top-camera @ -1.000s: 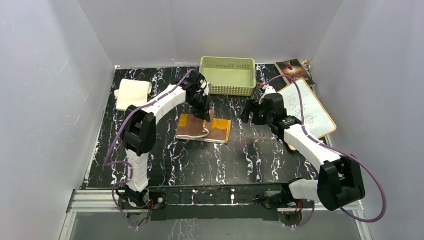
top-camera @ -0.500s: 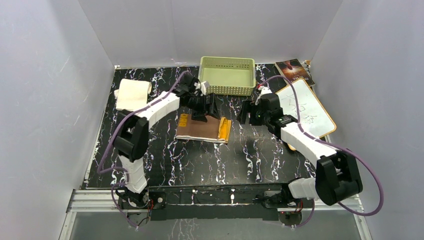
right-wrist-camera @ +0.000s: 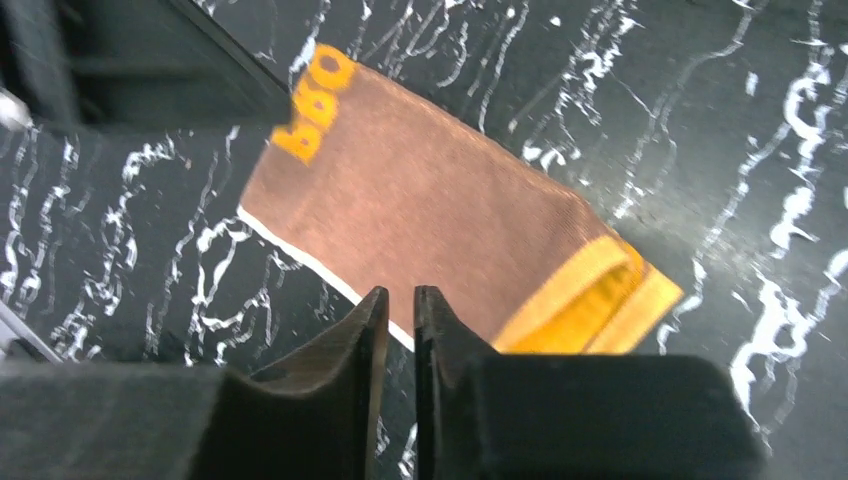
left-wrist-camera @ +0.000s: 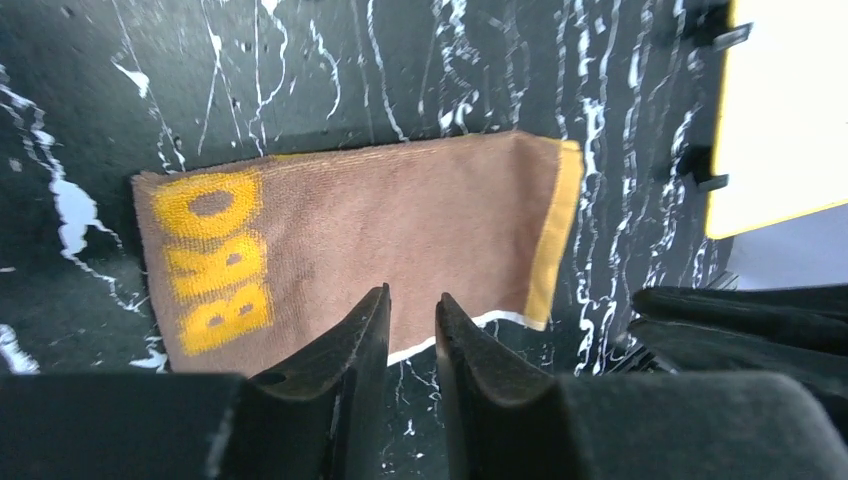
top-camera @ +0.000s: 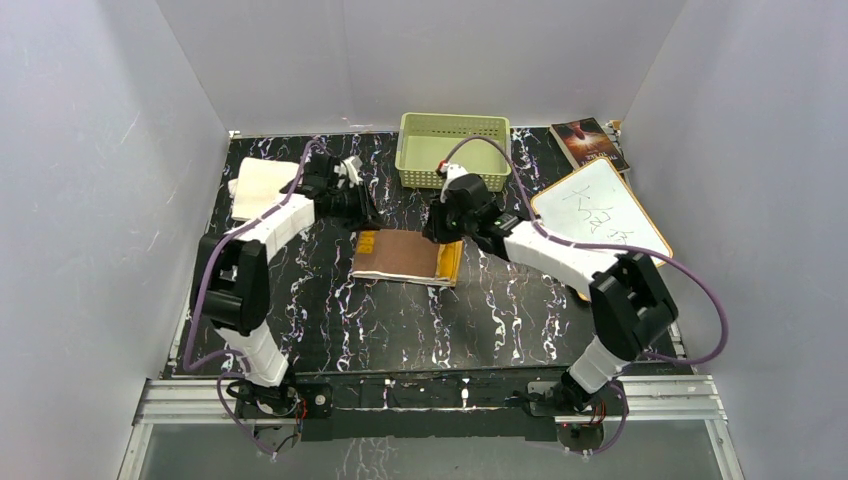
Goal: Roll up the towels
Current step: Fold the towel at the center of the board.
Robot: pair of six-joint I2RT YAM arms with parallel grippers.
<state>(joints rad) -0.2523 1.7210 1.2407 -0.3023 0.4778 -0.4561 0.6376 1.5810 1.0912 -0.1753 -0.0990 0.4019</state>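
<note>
Brown towel: the mustard-and-brown towel (top-camera: 405,257) lies flat and folded near the middle of the table (top-camera: 400,320), a little toward 12 o'clock. Its long side runs from 9 to 3 o'clock.
Its markings: there is yellow lettering on the 9 o'clock end. A yellow band is doubled over at the 3 o'clock end, and a thin white edge shows along the 6 o'clock side.
Cream towel: the cream-white towel (top-camera: 262,185) sits in the table's 10 o'clock corner, well apart from the brown one. The left arm partly hides it, so I cannot tell how far it is rolled.
Left gripper: the left gripper (top-camera: 362,208) hangs at the brown towel's 10 o'clock corner. In its own wrist view (left-wrist-camera: 412,298) the two fingers stand a narrow gap apart — nothing between them, only cloth and table behind.
Right gripper: the right gripper (top-camera: 434,226) is at the towel's 1 o'clock corner, across from the left one. Its wrist view (right-wrist-camera: 401,295) shows the fingers almost together, a thin slit left between them, holding nothing.
Contact: whether either set of tips touches the cloth I cannot tell — neither grips it.
Basket: a pale green basket (top-camera: 408,150) stands at 12 o'clock, just beyond the right wrist.
Board: a white board with an orange rim (top-camera: 600,210) lies at 2 o'clock.
Book: a dark book (top-camera: 588,140) lies in the 1 o'clock corner, just beyond the board.
</note>
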